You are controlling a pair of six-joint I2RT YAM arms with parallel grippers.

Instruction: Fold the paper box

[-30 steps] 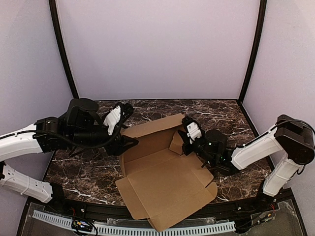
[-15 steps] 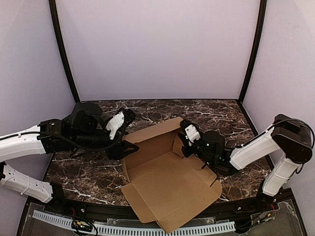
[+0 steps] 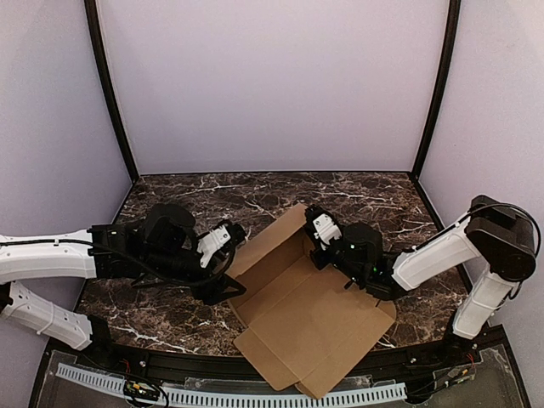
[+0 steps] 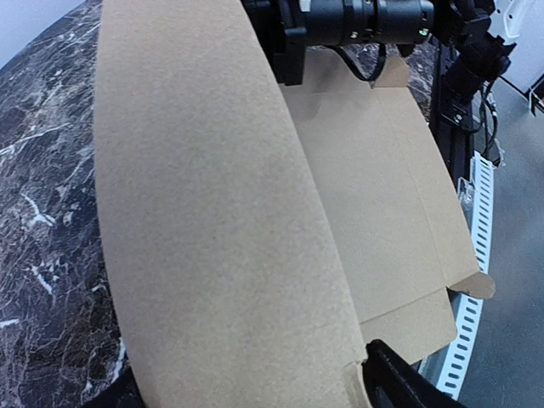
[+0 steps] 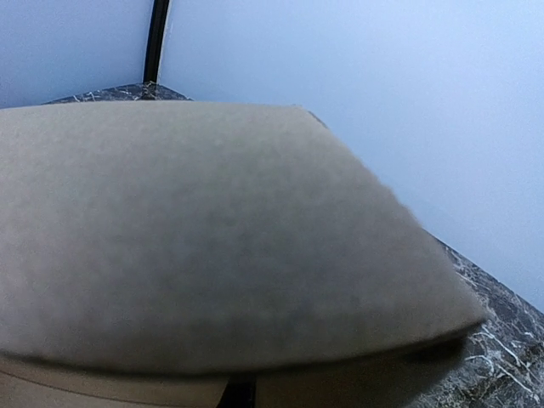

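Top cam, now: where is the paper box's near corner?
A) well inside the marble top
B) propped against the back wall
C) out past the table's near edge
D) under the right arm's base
C: the near corner of the paper box runs off the marble table at its near edge and lies over the black rim, reaching the white cable track.

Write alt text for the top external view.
An unfolded brown paper box lies on a dark marbled table between two robot arms. The left arm reaches its left edge with jaws open; the right arm meets its far corner, jaws shut.
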